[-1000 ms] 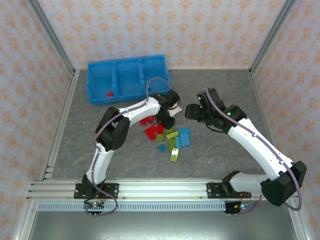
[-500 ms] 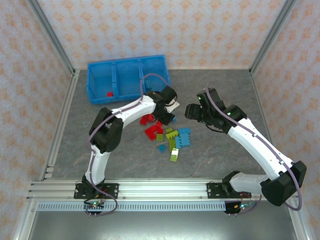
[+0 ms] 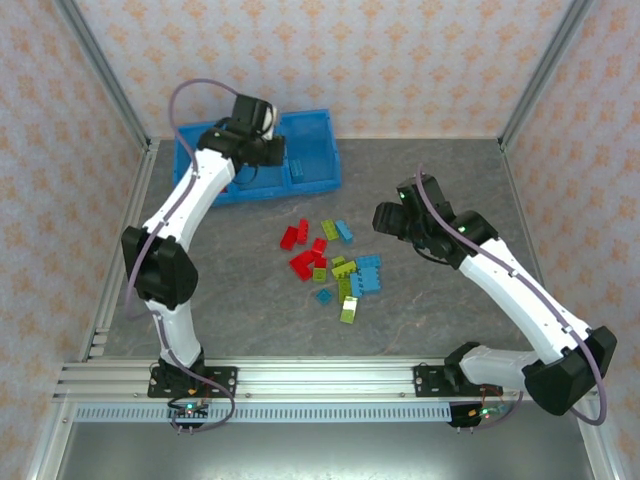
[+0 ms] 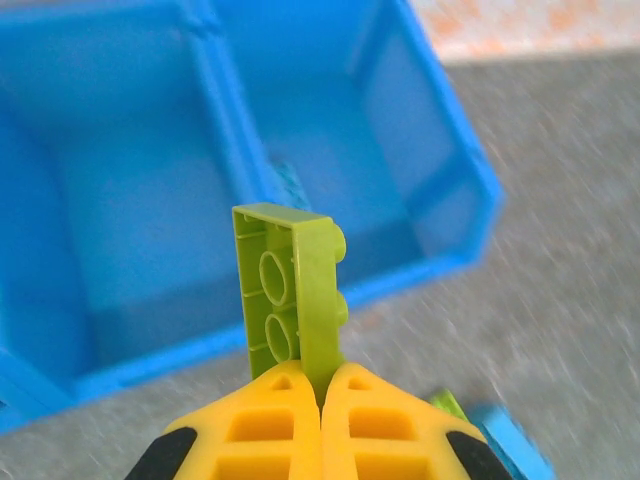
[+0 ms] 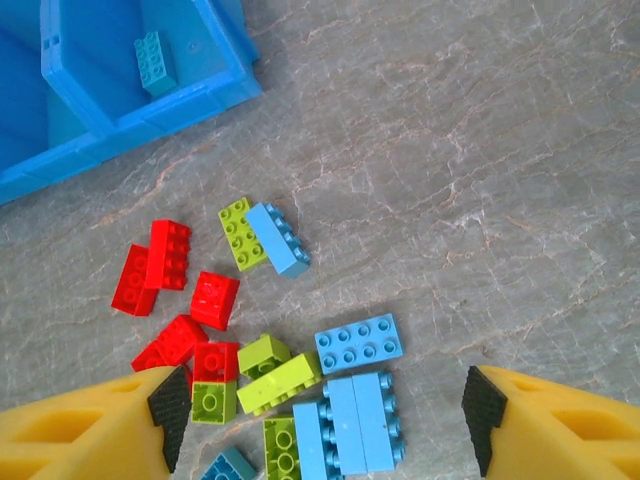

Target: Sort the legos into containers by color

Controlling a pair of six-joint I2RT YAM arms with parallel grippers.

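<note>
- While the left arm is reaching out over the blue tray, the left gripper is pinching a lime green lego. Its jaws are shut tight on the brick's lower edge, and the hollow underside is facing the wrist camera.
- That brick is hanging upright above the tray, close to a divider; I cannot tell which compartment is lying under it.
- From overhead, the arm's black wrist and gripper are lying across the tray, covering much of its middle and left part.
- One small blue brick is lying in the end compartment nearest the pile.
- The right gripper is hovering over the loose legos, jaws spread wide and holding nothing.
- Red, green and light blue bricks are lying jumbled, several touching, on the grey marbled tabletop, apart from the tray.
- Aluminium posts and patterned walls are closing in the space.
</note>
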